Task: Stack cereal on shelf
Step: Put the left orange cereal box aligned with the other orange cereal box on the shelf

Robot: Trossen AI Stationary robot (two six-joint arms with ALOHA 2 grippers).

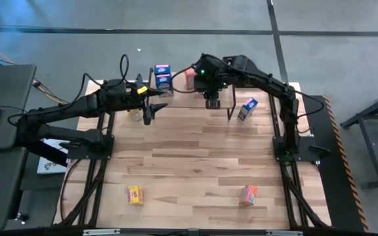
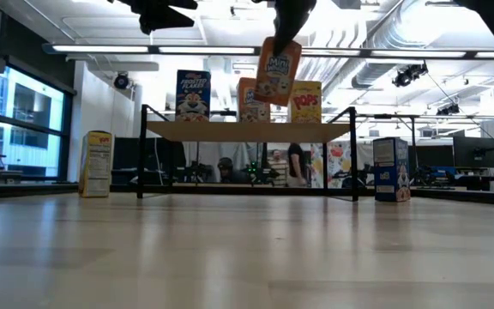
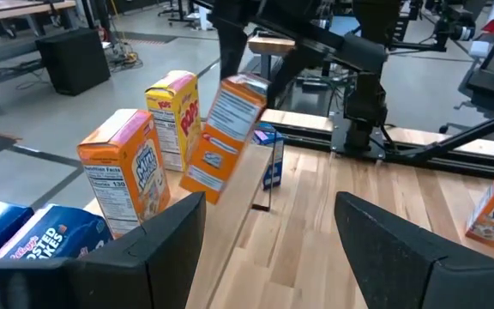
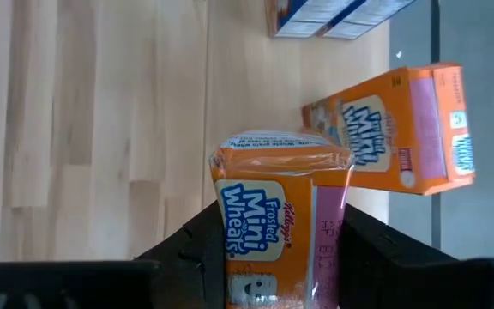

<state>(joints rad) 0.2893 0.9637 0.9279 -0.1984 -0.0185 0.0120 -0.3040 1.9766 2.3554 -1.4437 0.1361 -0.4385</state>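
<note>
My right gripper [image 2: 288,26] is shut on an orange cereal box [image 2: 279,70] that hangs just above the shelf [image 2: 247,131], a light plank on thin dark legs at the table's far edge. Two blue boxes, one behind the other, an orange box [image 2: 249,101] and a yellow box [image 2: 305,101] stand upright on the plank. My left gripper [image 1: 151,111] is open and hovers at the shelf's left end, holding nothing. In the left wrist view its fingers frame the held box [image 3: 225,137] from a distance. My right gripper pinches the orange box between its two fingers [image 4: 187,249] at the box's upper end [image 2: 283,43], coming from above and pointing down. The box is lifted clear. It hangs tilted below the fingers, with its lower end [image 2: 273,99] over the plank, in front of the standing orange box.
On the tabletop, a yellow box [image 2: 97,163] stands left of the shelf and a blue box [image 2: 390,169] right of it. Near the table's near edge are a yellow box [image 1: 134,195] and an orange box [image 1: 249,194]. Bare wood lies between them and the shelf.
</note>
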